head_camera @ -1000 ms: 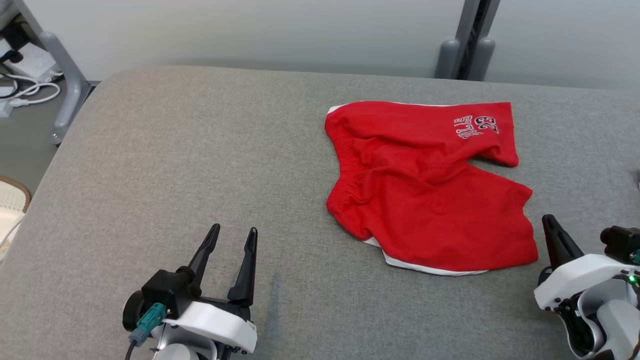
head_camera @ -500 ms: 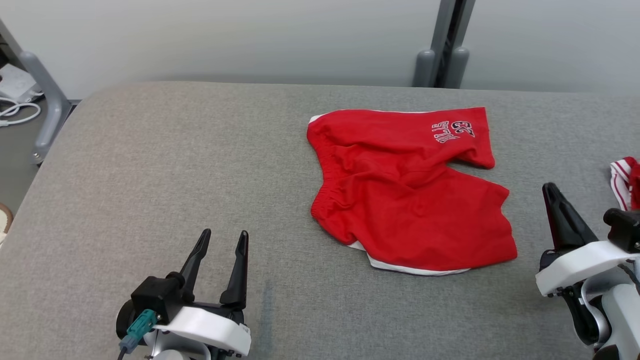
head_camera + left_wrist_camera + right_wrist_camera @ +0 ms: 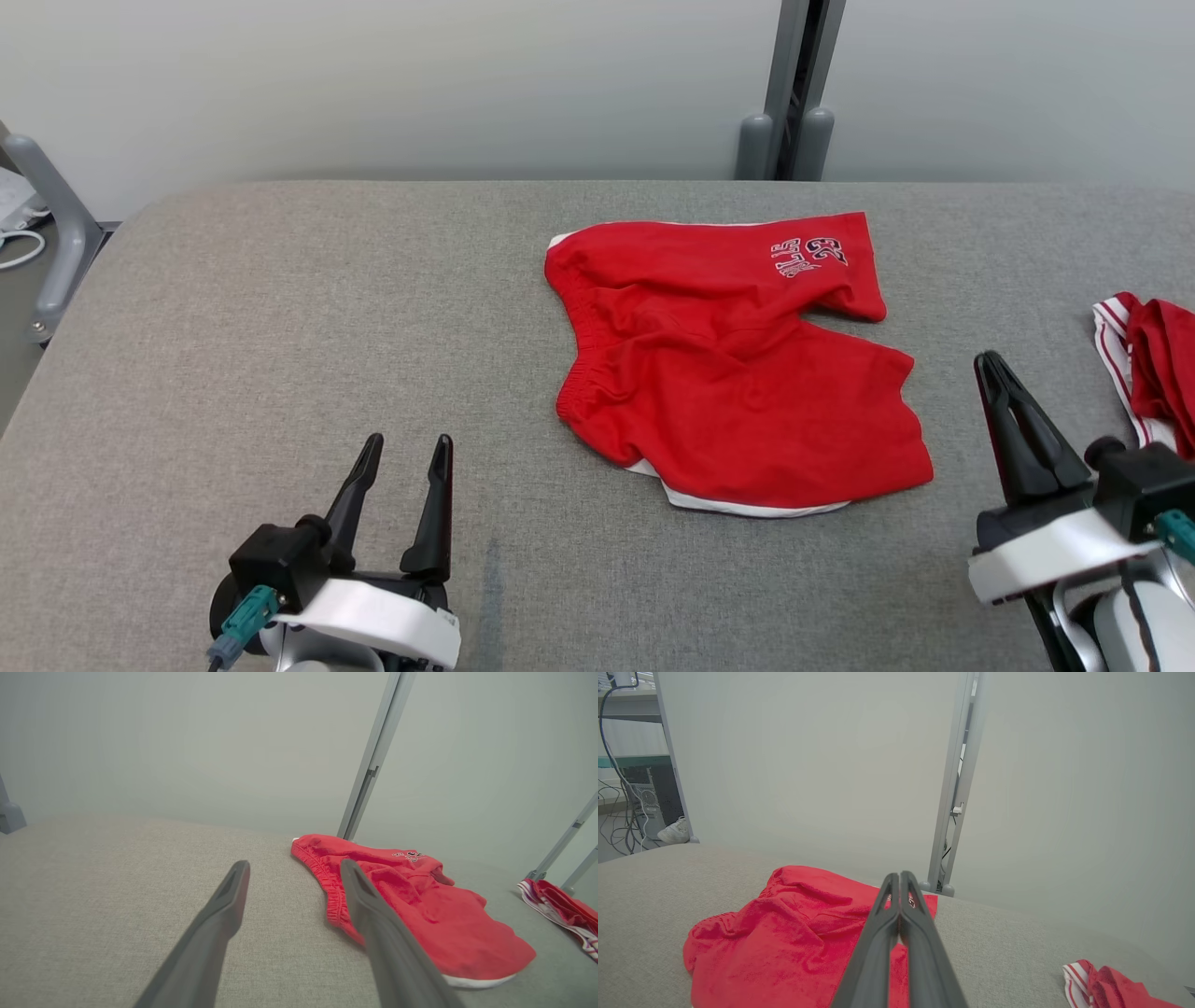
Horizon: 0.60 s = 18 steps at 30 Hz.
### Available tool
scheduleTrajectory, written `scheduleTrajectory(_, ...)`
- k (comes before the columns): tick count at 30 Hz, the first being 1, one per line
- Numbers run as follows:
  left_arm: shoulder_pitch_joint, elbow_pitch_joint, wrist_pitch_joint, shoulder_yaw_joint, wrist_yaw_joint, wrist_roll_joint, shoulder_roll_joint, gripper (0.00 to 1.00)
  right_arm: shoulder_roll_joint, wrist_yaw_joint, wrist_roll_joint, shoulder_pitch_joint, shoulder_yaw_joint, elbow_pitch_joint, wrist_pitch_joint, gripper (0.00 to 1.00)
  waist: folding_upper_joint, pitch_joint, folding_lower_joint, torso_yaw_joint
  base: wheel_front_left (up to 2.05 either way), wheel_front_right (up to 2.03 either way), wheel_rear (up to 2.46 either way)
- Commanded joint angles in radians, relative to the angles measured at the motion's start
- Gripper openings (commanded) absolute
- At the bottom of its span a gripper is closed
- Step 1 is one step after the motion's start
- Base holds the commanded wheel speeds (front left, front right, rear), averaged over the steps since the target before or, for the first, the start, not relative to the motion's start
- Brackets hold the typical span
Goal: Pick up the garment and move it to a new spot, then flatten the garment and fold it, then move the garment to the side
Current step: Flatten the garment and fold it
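Here we are, and the red fabric shorts (image 3: pixel 728 364) lie spread on the grey cloth-covered table (image 3: pixel 280 308), right of centre and toward the far side. They're rumpled, with soft creases running across the middle. The gathered elastic waistband faces the robot's left and both legs point right, with a notch between them. White trim peeks out along the near hem and at the far left corner. Black-and-white lettering sits on the far leg, close to its end.

Now the left gripper (image 3: pixel 408 441), low at the near left: its two dark fingers stand spread apart with nothing between them, well apart from the shorts. From its wrist view the waistband lies ahead and to the right of the fingers.

Over to the right gripper (image 3: pixel 991 359): fingers pressed together tip to tip and gripping nothing. It sits near the shorts' near right corner, apart from the fabric.

Further right, at the table's edge, a red-and-white striped bundle of cloth (image 3: pixel 1153 373) lies bunched up. Behind the table a grey upright post (image 3: pixel 789 93) rises against the pale wall.
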Motion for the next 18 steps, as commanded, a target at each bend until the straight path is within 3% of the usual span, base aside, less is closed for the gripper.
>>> scheduleTrajectory(1, 0.009, 0.002, -0.004, 0.006, -0.003, -0.003, 0.004, 1.00, 0.011, 0.000, -0.036, 0.030, -0.023, -0.019, -0.001, 0.00, 0.0000, -0.004, 0.0000, 0.000, 0.00, 0.00, 0.00)
scheduleTrajectory(7, 0.023, 0.008, -0.004, 0.007, -0.010, -0.007, 0.004, 1.00, 0.072, 0.000, -0.090, 0.095, -0.077, -0.031, -0.001, 0.00, 0.0000, -0.017, 0.0000, 0.007, 0.00, 0.00, 0.00)
scheduleTrajectory(8, 0.024, 0.009, -0.004, 0.007, -0.010, -0.006, 0.004, 1.00, 0.078, 0.000, -0.093, 0.099, -0.081, -0.029, -0.001, 0.75, 0.0000, -0.018, 0.0000, 0.007, 0.00, 0.00, 0.00)
scheduleTrajectory(9, 0.025, 0.010, -0.004, 0.007, -0.010, -0.005, 0.004, 1.00, 0.085, 0.000, -0.095, 0.105, -0.083, -0.023, -0.001, 1.00, 0.0000, -0.019, 0.0000, 0.008, 0.00, 0.00, 0.00)
scheduleTrajectory(18, 0.029, 0.015, -0.004, 0.006, -0.017, -0.002, 0.004, 1.00, 0.100, 0.000, -0.116, 0.099, -0.085, -0.018, -0.001, 1.00, 0.0000, -0.023, 0.0000, 0.011, 0.00, 0.00, 0.00)
